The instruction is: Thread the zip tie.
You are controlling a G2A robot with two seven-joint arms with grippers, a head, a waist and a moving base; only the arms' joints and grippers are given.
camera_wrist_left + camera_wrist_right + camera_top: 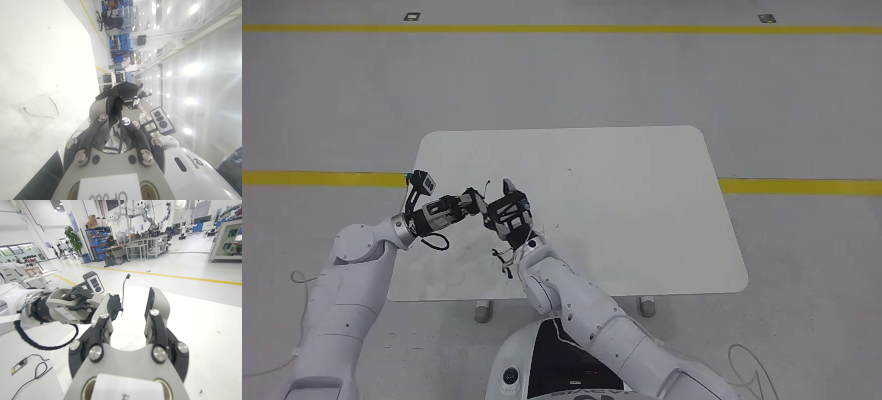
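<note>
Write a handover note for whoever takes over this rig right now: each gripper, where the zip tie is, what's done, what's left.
Left gripper: fingers shut on the zip tie, held above the white table at its left side. The strap stands up from the fingers, with its head free at the top.
Right gripper: fingers open, holding nothing, close beside the left one and not touching the tie.
Done: tie is off the table and in a grip.
Left: no loop yet, and the tail is not through the head. The right gripper probably takes the free end next.
</note>
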